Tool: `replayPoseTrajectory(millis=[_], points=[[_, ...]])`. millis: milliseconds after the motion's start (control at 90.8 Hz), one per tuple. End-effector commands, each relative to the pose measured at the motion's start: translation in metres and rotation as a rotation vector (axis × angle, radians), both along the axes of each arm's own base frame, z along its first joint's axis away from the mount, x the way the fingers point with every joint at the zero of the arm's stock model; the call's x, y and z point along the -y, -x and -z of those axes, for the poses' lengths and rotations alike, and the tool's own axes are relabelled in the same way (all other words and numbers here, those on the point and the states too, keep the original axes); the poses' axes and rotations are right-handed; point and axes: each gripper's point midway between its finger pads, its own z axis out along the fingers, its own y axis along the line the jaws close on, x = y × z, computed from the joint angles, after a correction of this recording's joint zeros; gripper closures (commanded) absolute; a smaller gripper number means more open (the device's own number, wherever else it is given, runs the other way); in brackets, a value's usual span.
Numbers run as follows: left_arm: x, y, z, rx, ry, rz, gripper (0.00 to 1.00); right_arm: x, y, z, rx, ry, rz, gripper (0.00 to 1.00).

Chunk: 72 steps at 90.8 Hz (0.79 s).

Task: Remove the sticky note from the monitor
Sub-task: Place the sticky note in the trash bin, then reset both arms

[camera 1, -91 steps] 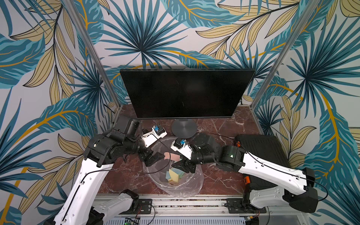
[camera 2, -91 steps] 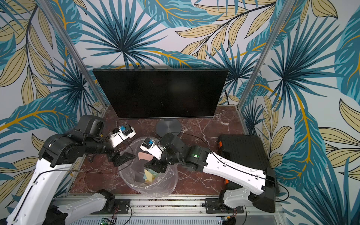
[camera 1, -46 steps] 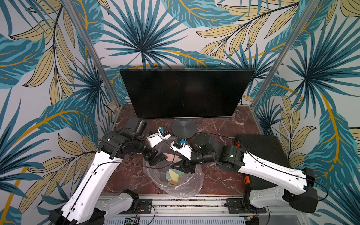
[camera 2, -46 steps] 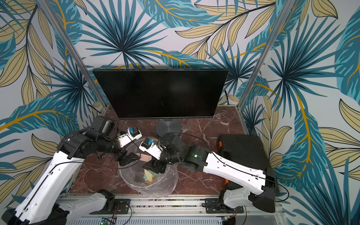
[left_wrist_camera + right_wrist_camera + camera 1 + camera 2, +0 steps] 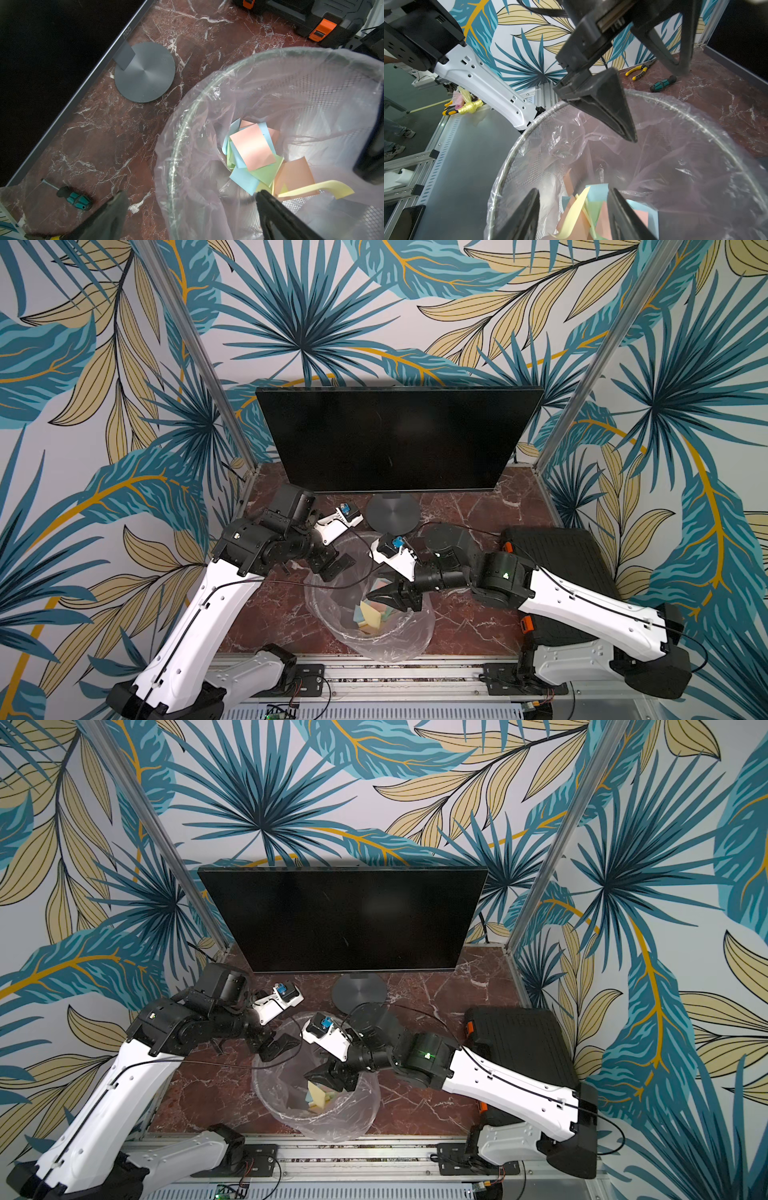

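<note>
The monitor (image 5: 395, 439) stands at the back on its round grey base (image 5: 392, 514), and its black screen is bare in both top views. A pink sticky note (image 5: 252, 148) lies on top of several coloured notes (image 5: 370, 614) inside the lined mesh bin (image 5: 176, 145). My left gripper (image 5: 332, 566) hangs open over the bin's far left rim; in the left wrist view its jaws (image 5: 191, 194) straddle the rim, holding nothing. My right gripper (image 5: 388, 597) is open above the bin's middle. A curled yellow note (image 5: 577, 209) lies below its jaws (image 5: 573, 190), untouched.
A black tool case (image 5: 552, 560) with orange latches lies on the table's right side. A teal-handled screwdriver (image 5: 74, 199) and yellow pliers (image 5: 638, 71) lie at the left, near the monitor's corner. The bin's clear liner (image 5: 695, 122) folds over its rim.
My left arm has swung its elbow in toward the bin while its gripper stayed by the rim. A pink note seen between the grippers has gone down into the bin. The right arm has risen slightly.
</note>
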Motion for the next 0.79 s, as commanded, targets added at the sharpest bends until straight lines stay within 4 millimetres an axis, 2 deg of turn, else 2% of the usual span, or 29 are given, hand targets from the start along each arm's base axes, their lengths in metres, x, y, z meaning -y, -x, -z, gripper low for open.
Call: replayPoseTrajectory(millis=[0, 143, 364, 562, 782], points=[[0.002, 0.001, -0.004, 0.005, 0.016, -0.007, 0.00, 0.004, -0.011, -0.004, 0.016, -0.017, 0.069, 0.45], [0.004, 0.001, -0.021, 0.027, 0.051, -0.012, 0.00, 0.014, -0.026, -0.012, 0.045, -0.033, 0.160, 0.44], [-0.001, -0.005, -0.048, 0.096, 0.090, -0.051, 0.00, 0.040, -0.049, -0.032, 0.071, -0.081, 0.314, 0.42], [-0.027, -0.034, -0.068, 0.114, 0.182, -0.205, 0.00, 0.073, -0.085, -0.042, 0.052, -0.113, 0.513, 0.41], [-0.056, -0.058, -0.071, 0.134, 0.216, -0.361, 0.00, 0.127, -0.128, -0.042, -0.013, -0.155, 0.757, 0.41]])
